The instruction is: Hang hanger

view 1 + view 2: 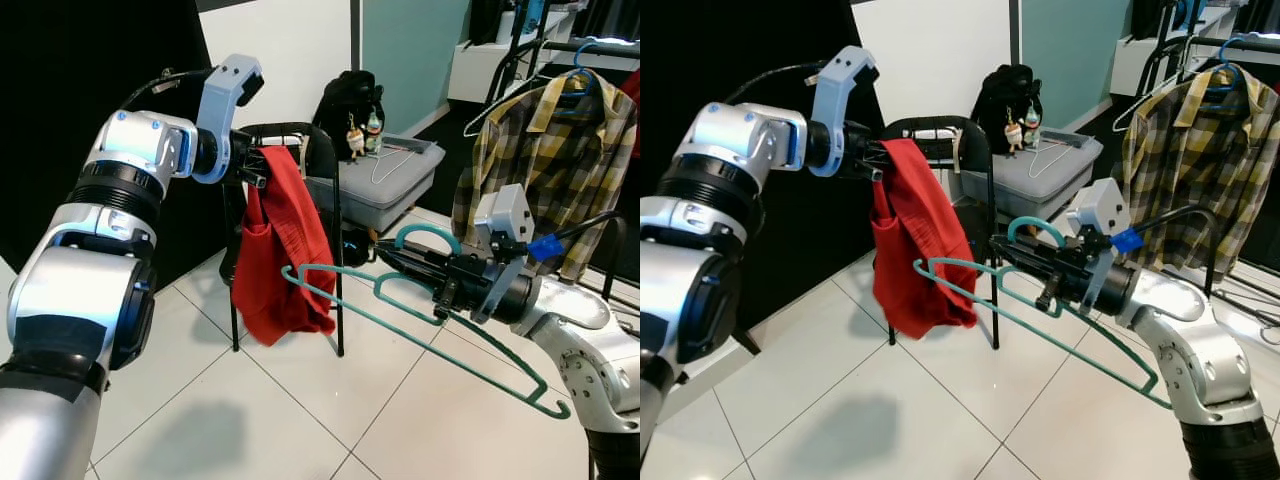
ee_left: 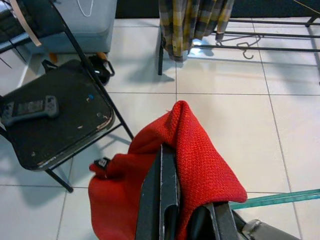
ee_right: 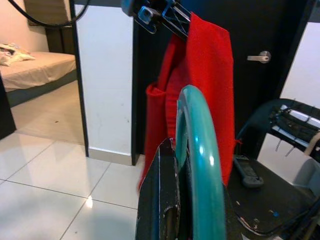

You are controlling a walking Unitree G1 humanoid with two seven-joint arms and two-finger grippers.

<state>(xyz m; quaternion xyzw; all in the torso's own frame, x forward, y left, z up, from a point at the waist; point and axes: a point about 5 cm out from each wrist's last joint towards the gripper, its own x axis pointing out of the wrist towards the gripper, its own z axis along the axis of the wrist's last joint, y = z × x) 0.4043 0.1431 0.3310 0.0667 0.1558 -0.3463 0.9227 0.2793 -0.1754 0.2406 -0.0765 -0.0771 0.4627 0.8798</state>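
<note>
A red garment point(image 1: 283, 250) hangs in the air in front of a black folding chair point(image 1: 318, 150), pinched at its top by my left gripper point(image 1: 258, 172), which is shut on it; the cloth point(image 2: 195, 165) drapes over the fingers point(image 2: 161, 200). My right gripper point(image 1: 392, 258) is shut on a teal hanger point(image 1: 400, 325) just below its hook point(image 3: 197, 150). The hanger's long bar reaches from near the garment's lower edge down toward my right elbow. The hanger's left tip sits close beside the red cloth.
A clothes rack at the back right carries a plaid shirt point(image 1: 545, 160) on a blue hanger. A grey storage box point(image 1: 395, 175) and a black bag point(image 1: 345, 100) stand behind the chair. A dark device point(image 2: 30, 107) lies on the chair seat. White tiled floor point(image 1: 300, 410) lies below.
</note>
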